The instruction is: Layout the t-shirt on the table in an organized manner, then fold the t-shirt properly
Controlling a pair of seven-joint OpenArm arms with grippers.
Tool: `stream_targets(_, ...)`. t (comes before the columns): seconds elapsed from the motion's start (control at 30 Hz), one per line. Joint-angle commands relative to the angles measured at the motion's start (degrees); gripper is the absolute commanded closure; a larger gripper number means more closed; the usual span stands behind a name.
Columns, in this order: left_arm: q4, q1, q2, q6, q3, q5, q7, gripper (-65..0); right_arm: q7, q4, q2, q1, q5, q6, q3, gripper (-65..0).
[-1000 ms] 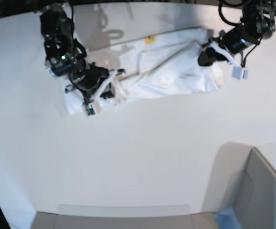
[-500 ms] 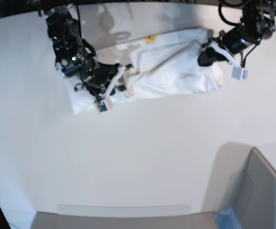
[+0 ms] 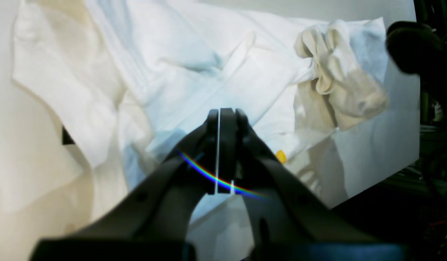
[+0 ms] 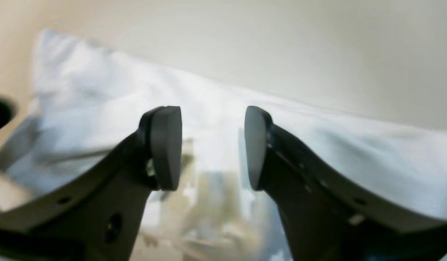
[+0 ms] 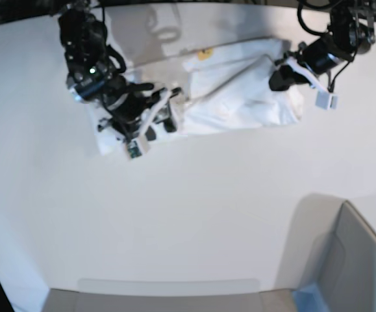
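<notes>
The white t-shirt (image 5: 239, 97) lies crumpled in a long band at the far side of the table (image 5: 175, 214), with a small yellow bit of print (image 5: 204, 54) showing. My right gripper (image 5: 163, 112) hovers over the shirt's left end, open. In the right wrist view its two fingers (image 4: 165, 145) stand apart with cloth and bare table beyond the right gripper (image 4: 212, 145). My left gripper (image 5: 280, 78) is at the shirt's right end. It is shut (image 3: 220, 116), and no cloth shows between its pressed tips above the wrinkled shirt (image 3: 172, 72).
A grey bin (image 5: 353, 260) with a blue corner stands at the near right. The table's curved far edge runs just behind the shirt. A bunched off-white fold (image 3: 339, 90) lies at the shirt's far end, close to the dark space beyond the table.
My right gripper has opened and let go of the shirt's left end, after drawing it a little to the right. The left arm has not moved.
</notes>
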Motion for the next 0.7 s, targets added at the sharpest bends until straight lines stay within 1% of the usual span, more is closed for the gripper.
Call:
stream_targets(0.0,0.74,0.06,-0.58,-0.27,-0.31,-0.74,-0.45,0.0,1.29,1.25,0.09,0.6,1.06,0.21,2.18,-26.8)
stream_targets(0.07,0.74,0.06,-0.58,-0.27,-0.31,-0.74,-0.45,0.0,1.02,1.25,0.61,0.6,0.8,0.21,4.91,-24.2)
stream_targets(0.13,0.74,0.06,-0.58,-0.27,-0.22,-0.74,-0.45,0.0,1.2,1.25,2.81,-0.1,0.8,0.21,7.02,-20.7)
stream_targets(0.2,0.83,-0.03,-0.58,-0.27,-0.14,-0.82,-0.45,0.0,1.37,1.16,4.04,-0.54,0.8,0.21,9.21,-17.3)
stream_targets(0.33,0.83,-0.21,-0.49,-0.27,0.13,-0.82,-0.45,0.0,1.02,-1.92,4.22,-0.63,0.71,0.47,13.61,-10.4)
stream_targets(0.43,0.83,-0.82,-0.4,-0.27,0.13,-0.91,-0.45,0.0,1.37,-7.89,4.31,-0.02,0.71,0.47,14.49,-6.2)
stream_targets(0.5,0.83,-1.26,-0.4,-0.27,0.13,-0.91,-0.45,0.0,1.46,-12.29,5.36,1.39,0.71,0.47,14.31,-6.3)
stream_targets(0.53,0.83,-1.26,-0.4,-0.27,0.13,-0.91,-0.45,0.0,1.55,-14.14,5.36,1.74,0.71,0.47,14.31,-6.5)
stream_targets(0.67,0.83,-1.26,-0.4,-0.27,0.13,-0.91,-0.45,0.0,6.47,-20.73,5.45,2.8,0.71,0.47,14.31,-6.3)
